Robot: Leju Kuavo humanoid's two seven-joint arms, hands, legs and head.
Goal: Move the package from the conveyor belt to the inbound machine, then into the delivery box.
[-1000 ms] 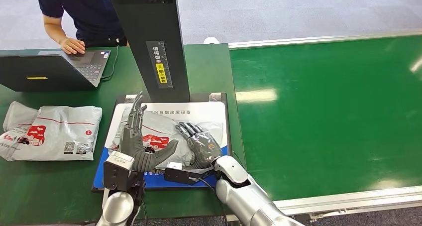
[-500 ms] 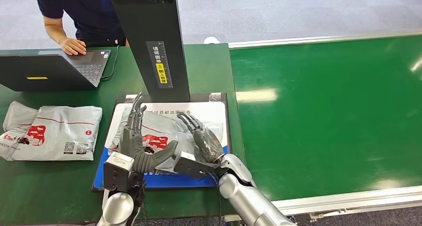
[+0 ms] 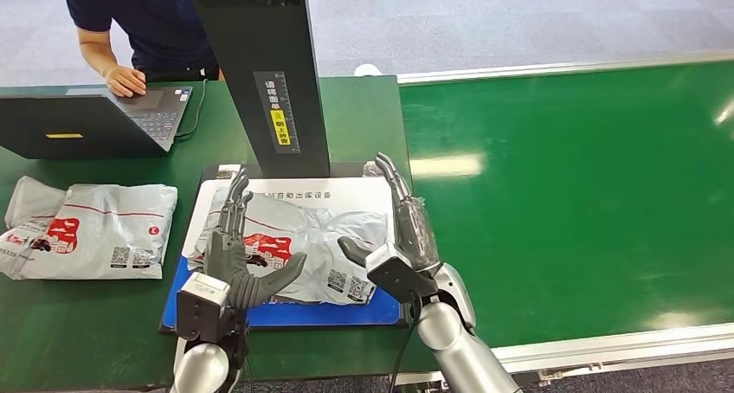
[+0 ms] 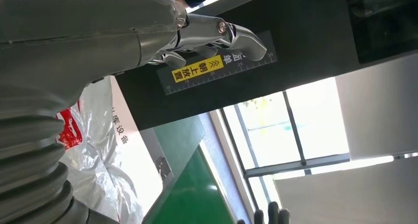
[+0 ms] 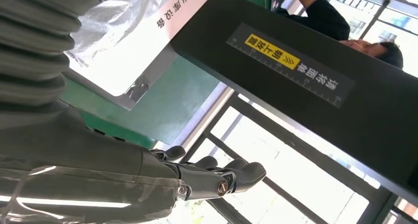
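A crinkled grey plastic mailer package with a red printed logo lies flat on the white-and-blue platform of the inbound machine, at the foot of the machine's tall black upright column that carries a yellow label. The platform sits on the green worktop, just left of the broad green conveyor belt.

The left hand is at the package's left edge, fingers straight and pointing away from the robot, thumb spread out over the package's near side; it is spread wide and holds nothing, though whether it touches the plastic cannot be told. The right hand stands at the platform's right edge beside the package, fingers extended upward and apart, thumb stretched towards the package, gripping nothing. In the right wrist view its fingers reach out freely under the black column.

Further left on the worktop lie more grey mailer bags, and behind them an open dark laptop, on which a person in a dark blue shirt rests a hand.
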